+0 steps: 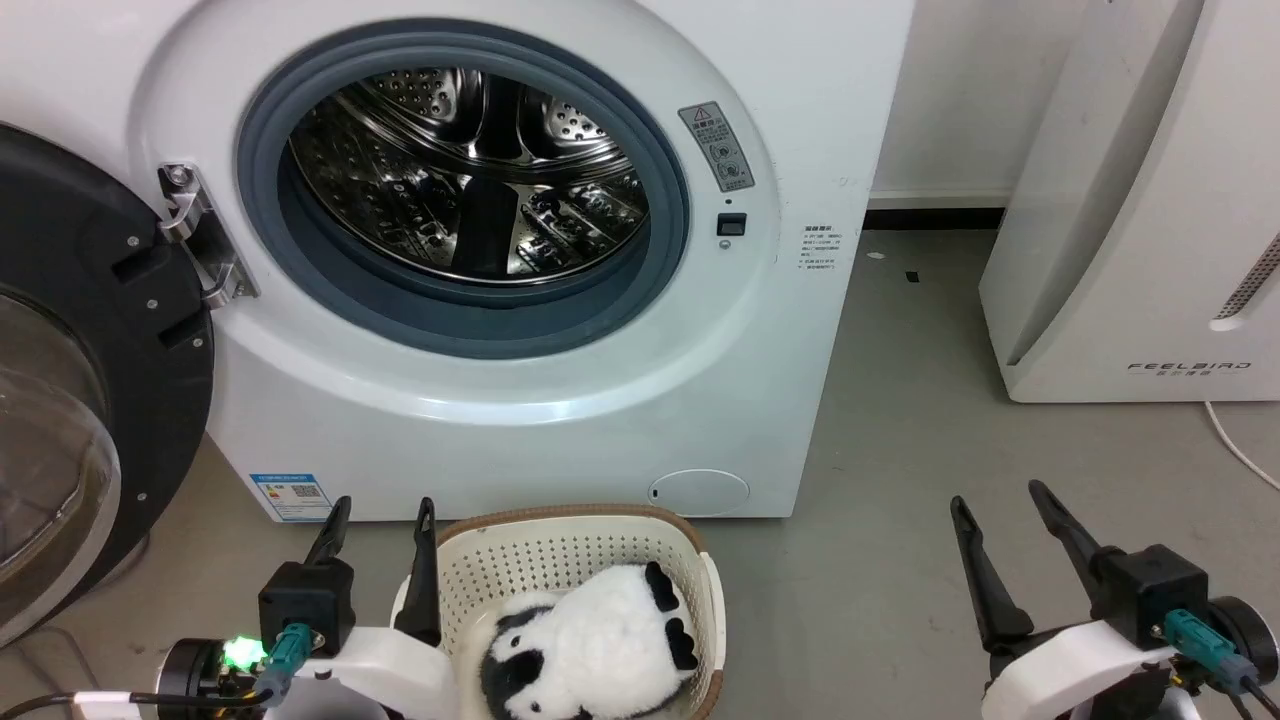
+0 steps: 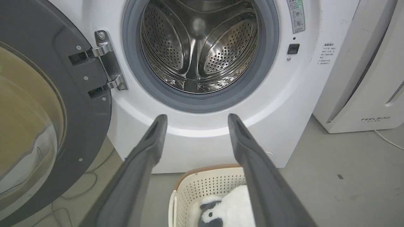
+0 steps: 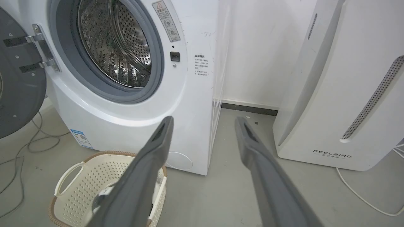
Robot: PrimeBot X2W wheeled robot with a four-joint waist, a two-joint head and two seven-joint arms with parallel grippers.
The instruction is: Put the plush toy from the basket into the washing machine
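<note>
The plush toy [image 1: 590, 645], fluffy white with black ears and limbs, lies in the cream basket [image 1: 560, 540] on the floor before the washing machine [image 1: 700, 400]. The machine's door [image 1: 90, 400] hangs open to the left, and the steel drum [image 1: 470, 170] looks bare inside. My left gripper [image 1: 380, 515] stands open just left of the basket, its right finger at the basket's rim. My right gripper [image 1: 1000, 500] is open over bare floor far to the right. In the left wrist view the plush toy [image 2: 227, 208] and basket [image 2: 205, 183] lie below the open gripper [image 2: 195, 118].
A white FEELBIRD appliance [image 1: 1140, 200] stands at the right by the wall, its white cable [image 1: 1235, 440] trailing on the floor. Grey cables [image 3: 19, 157] lie on the floor under the open door. Grey floor [image 1: 900, 500] stretches between the machine and the appliance.
</note>
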